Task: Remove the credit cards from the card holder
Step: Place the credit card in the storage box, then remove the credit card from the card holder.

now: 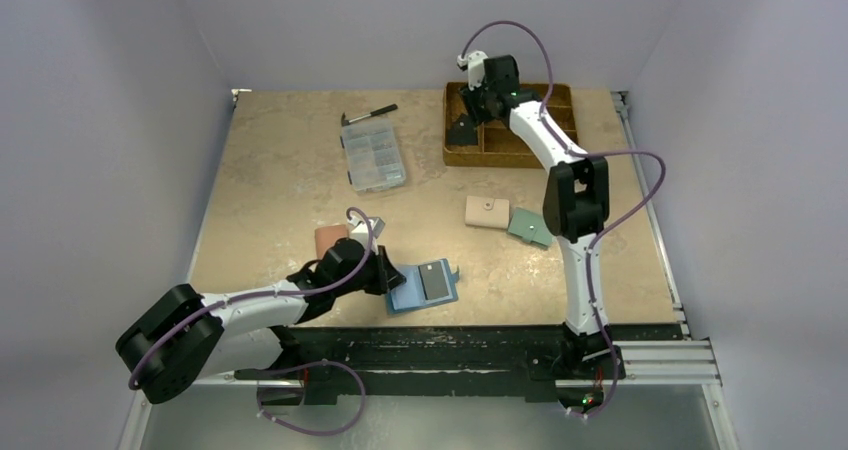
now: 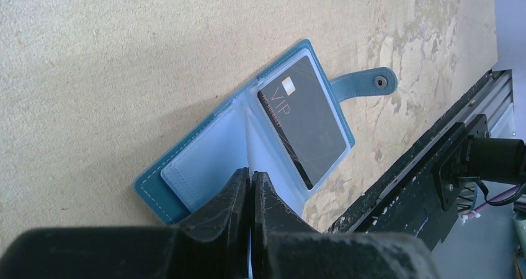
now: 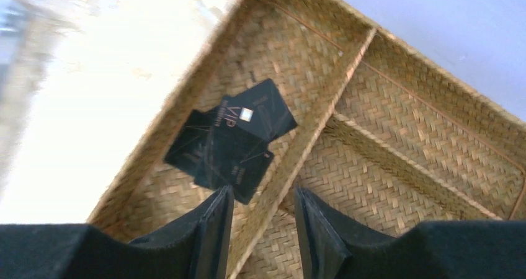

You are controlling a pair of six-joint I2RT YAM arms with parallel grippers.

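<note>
- While the left gripper (image 2: 251,178) is clenched on a clear inner leaf (image 2: 248,136) of the card holder (image 2: 201,167), lifting that leaf edge-on, the right gripper (image 3: 263,197) hangs over the woven tray (image 3: 428,136) with its jaws apart and nothing between them.
- Opened flat on the table (image 2: 93,74), the card holder shows its pale blue inside, with the snap tab lying out to one side.
- One black card (image 2: 302,130) sits in the clear sleeve on the tab side.
- A few loose cards (image 3: 232,139), all dark, lie overlapped in the tray's end compartment, just beyond the right fingertips.
- By my judgement the sleeved card is light, stiff and slick, so it should slide rather than bend. The holder is light too and would likely drag along unless pinned.
- The best hold is probably a pinch on a short edge at the sleeve mouth. I cannot tell which end is open.
</note>
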